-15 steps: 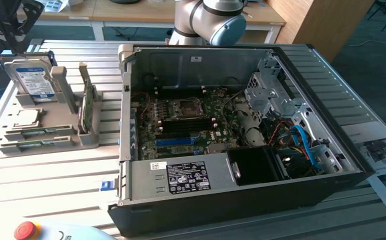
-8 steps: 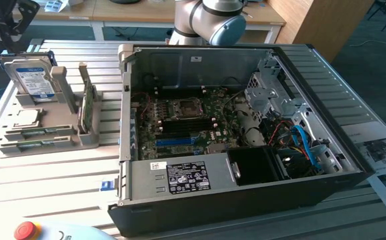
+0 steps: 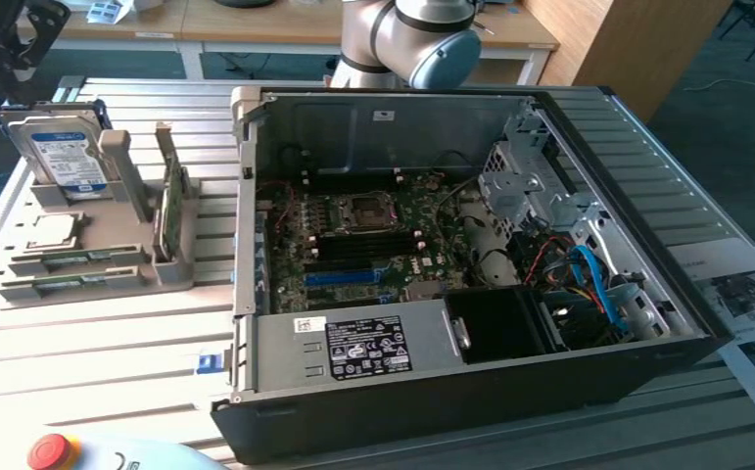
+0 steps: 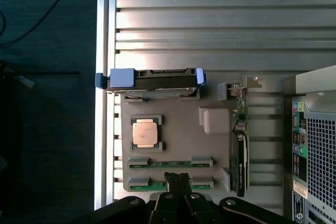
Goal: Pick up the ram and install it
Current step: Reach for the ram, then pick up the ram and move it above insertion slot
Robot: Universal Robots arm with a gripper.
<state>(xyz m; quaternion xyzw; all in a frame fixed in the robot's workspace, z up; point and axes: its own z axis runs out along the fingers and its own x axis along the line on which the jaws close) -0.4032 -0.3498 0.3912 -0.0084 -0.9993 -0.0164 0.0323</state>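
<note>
Claw (image 4: 177, 178), pressed together, hangs over the nearest ram (image 4: 155, 185), with a second ram (image 4: 170, 163) just beyond, then one processor (image 4: 145, 134) and one hard drive (image 4: 155, 79).

The ram (image 3: 79, 258) is green, the holder (image 3: 168, 276) grey, the computer case (image 3: 482, 416) black.

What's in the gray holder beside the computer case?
The gray holder carries an upright hard drive, a processor chip, an upright card, one ram stick lying flat and a second ram stick, whose middle the shut gripper covers.
</note>
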